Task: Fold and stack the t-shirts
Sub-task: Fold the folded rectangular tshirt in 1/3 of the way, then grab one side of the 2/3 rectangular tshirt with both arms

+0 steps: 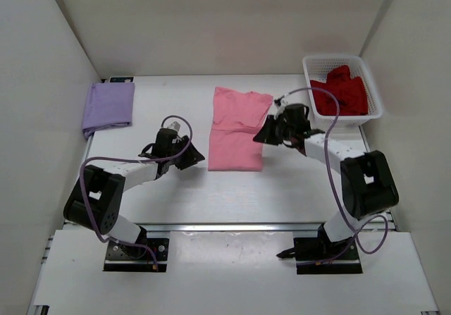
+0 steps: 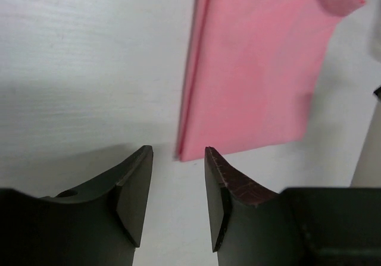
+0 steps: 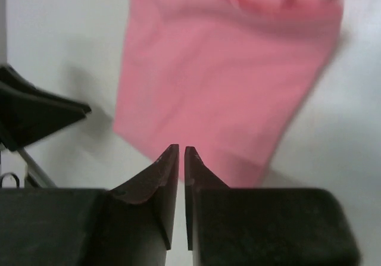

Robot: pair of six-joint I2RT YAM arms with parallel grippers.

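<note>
We log the white table surface (image 1: 176,195) with the pink short-sleeved fabric t-shirt (image 1: 236,128) lying at its middle, folded to a long panel. The lavender purple fabric t-shirt (image 1: 109,105) lies folded at the far left, well apart. The dark red fabric t-shirt (image 1: 340,95) is crumpled inside the white plastic lattice basket (image 1: 352,120) at the far right. The left end effector (image 1: 197,158) sits just beside the pink shirt's near-left corner, jaws partly apart and holding nothing. The right end effector (image 1: 259,136) is at the shirt's right edge, jaws nearly together with only a slit between them, and no cloth pinched that we can see. The biggest risk, in our judgement, is to the pink fold. A pinch at the near corner that takes only the top layer would peel the panel open, and a sideways drag would skew it. The rumpled far end, left as is, would make a lumpy bundle that sits badly on the lavender shirt. A smaller risk is the right end effector descending with its jaws this narrow, which would shove the fabric instead of gripping it. The two arms also face each other across one shirt and could crowd. We cannot count the pink shirt's layers or tell how its sleeves are tucked. Its far end is blurred in both wrist views, and we cannot tell whether the right fingertips touch cloth. The basket wall hides part of the red shirt.
</note>
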